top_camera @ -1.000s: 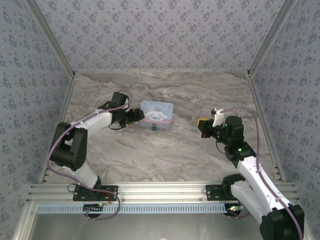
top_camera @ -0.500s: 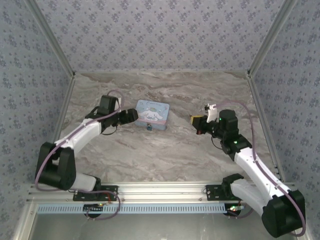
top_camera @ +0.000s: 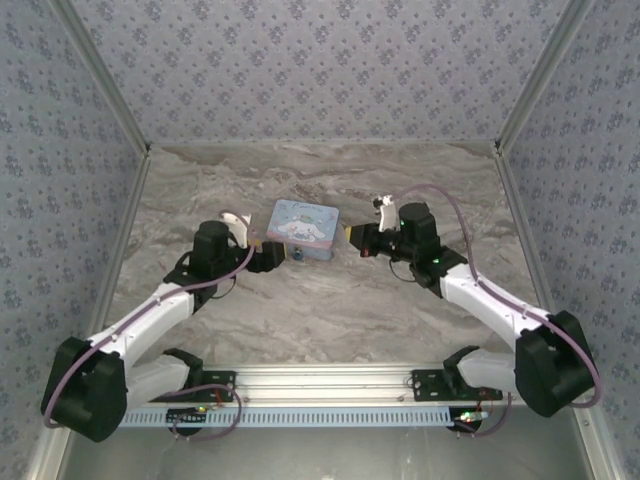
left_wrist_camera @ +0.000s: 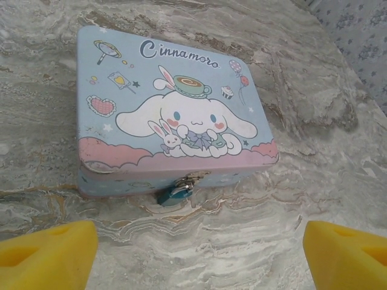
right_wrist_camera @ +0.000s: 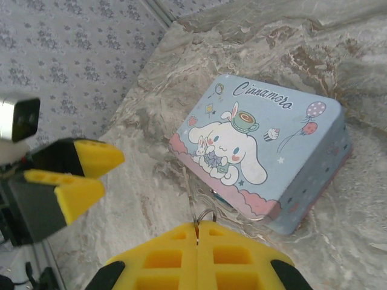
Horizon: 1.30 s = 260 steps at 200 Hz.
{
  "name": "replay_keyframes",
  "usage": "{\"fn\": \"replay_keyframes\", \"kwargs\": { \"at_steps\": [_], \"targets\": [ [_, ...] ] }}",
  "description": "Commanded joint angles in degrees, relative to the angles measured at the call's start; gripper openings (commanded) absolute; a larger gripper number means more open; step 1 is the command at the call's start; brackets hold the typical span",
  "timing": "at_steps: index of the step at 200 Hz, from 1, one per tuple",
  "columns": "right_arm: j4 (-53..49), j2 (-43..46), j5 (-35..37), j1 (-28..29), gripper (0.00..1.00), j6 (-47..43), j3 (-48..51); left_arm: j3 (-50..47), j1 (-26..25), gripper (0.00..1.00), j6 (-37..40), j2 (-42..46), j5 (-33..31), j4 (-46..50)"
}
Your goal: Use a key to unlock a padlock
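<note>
The tiny blue padlock (left_wrist_camera: 172, 194) hangs from the latch on the front wall of a light-blue cartoon tin (left_wrist_camera: 169, 103), resting on the marble. My left gripper (left_wrist_camera: 196, 257) is open, a short way in front of the padlock, with bare table between its yellow fingers. In the top view the left gripper (top_camera: 272, 256) sits at the tin's (top_camera: 303, 228) front left corner. My right gripper (right_wrist_camera: 197, 225) is shut on a thin metal key (right_wrist_camera: 189, 197) with a ring, its blade pointing towards the tin's latch. From above, the right gripper (top_camera: 358, 237) hovers just right of the tin.
The marble table (top_camera: 330, 300) is walled by patterned panels at the back and on both sides. An aluminium rail (top_camera: 320, 385) runs along the near edge by the arm bases. The left gripper's yellow fingers (right_wrist_camera: 72, 158) appear at the left of the right wrist view.
My right gripper has swung left with the key, close to the tin's right side. My left arm has risen and drawn its gripper towards the tin's front left corner.
</note>
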State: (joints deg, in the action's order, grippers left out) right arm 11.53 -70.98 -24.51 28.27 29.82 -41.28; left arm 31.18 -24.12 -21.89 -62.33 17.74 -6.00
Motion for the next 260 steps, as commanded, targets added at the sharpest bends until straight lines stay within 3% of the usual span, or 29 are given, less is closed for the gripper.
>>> {"fn": "replay_keyframes", "kwargs": {
  "at_steps": [1, 30, 56, 188, 260],
  "targets": [
    [3.73, -3.42, -2.2, 0.17, 0.0, 7.19, -2.01, -0.45, -0.05, 0.89, 0.55, -0.38, 4.91, -3.32],
    [8.86, -8.57, -2.73, 0.64, 0.0, 9.7, -1.81, 0.86, -0.04, 0.85, 0.81, -5.7, 11.12, -2.81],
    [13.78, -13.36, -2.71, 0.99, 0.0, 11.39, -2.51, 0.17, -0.05, 0.83, 0.27, -8.64, 12.55, -5.99],
    [18.44, -31.33, -3.66, 3.59, 0.0, 10.61, -12.06, -1.65, -0.03, 0.8, 4.9, -11.47, 11.86, -10.78],
    [11.94, -35.77, -0.35, 5.46, 0.0, 8.58, -13.96, -3.08, -0.13, 0.78, 4.92, -17.83, 11.26, -16.08]
  ]
}}
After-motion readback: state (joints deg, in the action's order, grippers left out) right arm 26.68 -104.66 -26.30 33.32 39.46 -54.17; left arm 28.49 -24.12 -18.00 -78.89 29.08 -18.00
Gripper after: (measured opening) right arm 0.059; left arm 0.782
